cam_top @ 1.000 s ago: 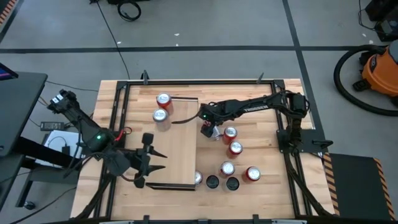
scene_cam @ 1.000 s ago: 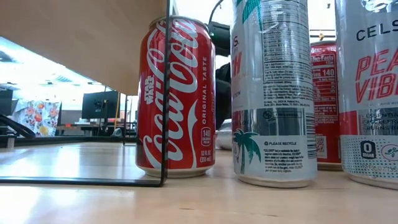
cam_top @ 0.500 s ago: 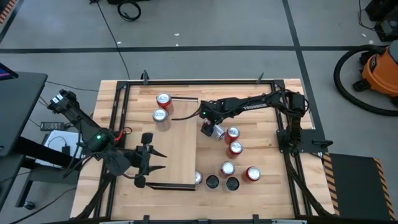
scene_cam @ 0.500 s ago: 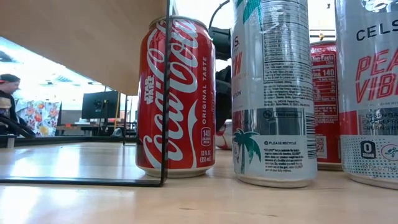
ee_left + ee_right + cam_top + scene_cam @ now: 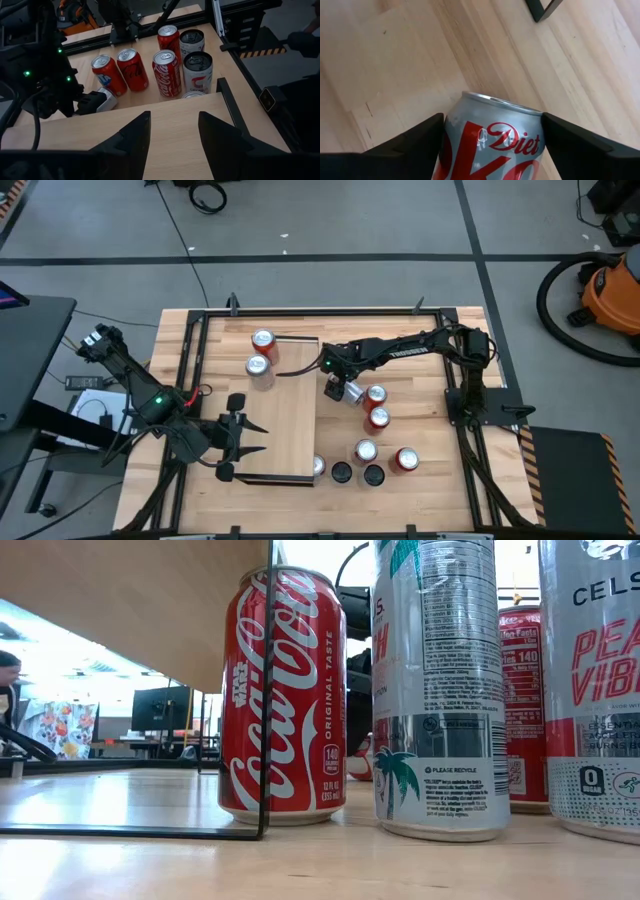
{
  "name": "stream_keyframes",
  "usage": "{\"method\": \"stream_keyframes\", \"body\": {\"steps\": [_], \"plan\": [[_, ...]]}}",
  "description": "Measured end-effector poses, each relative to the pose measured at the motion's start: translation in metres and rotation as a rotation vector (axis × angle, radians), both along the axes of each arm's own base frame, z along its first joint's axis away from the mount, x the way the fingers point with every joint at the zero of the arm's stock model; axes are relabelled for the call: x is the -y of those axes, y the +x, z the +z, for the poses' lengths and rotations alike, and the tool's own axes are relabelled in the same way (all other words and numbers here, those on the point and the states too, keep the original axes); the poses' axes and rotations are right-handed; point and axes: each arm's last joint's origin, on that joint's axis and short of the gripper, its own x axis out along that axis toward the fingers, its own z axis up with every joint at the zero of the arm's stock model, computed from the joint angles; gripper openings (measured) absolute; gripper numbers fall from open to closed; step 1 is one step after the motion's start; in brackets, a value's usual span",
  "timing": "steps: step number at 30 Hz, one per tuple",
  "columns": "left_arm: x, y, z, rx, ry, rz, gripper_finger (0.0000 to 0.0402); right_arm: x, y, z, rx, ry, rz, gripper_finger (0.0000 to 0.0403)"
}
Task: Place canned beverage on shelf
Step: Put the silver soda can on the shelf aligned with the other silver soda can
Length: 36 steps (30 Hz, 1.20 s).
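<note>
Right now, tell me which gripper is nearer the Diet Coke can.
Right. The right gripper has the Diet Coke can between its fingers, just off the shelf's right edge. The left gripper hangs open at the shelf's near-left side, well away.

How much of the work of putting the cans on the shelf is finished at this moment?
Done: two cans stand on the shelf. In hand: the right gripper has its jaws around a Diet Coke can, tilted beside the shelf. Left: several cans wait on the table. The left gripper hovers open over the shelf.

right end effector (image 5: 342,391) clamped, left end effector (image 5: 238,438) parted
</note>
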Motion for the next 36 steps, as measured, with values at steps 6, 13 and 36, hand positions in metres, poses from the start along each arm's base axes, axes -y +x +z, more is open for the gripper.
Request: {"method": "stream_keyframes", "body": {"steps": [6,13,36], "plan": [[0.0,0.0,-0.001,-0.006,0.008,-0.001,0.0176,0.0,-0.002,0.005,0.009,-0.005,0.008,0.0313],[0.0,0.0,-0.001,-0.009,0.015,-0.004,0.0176,-0.004,-0.007,0.03,0.073,-0.064,0.031,0.0313],[0.0,0.0,0.0,0.002,-0.021,0.01,0.0176,-0.069,-0.032,0.101,0.256,-0.376,0.089,0.0313]]}}
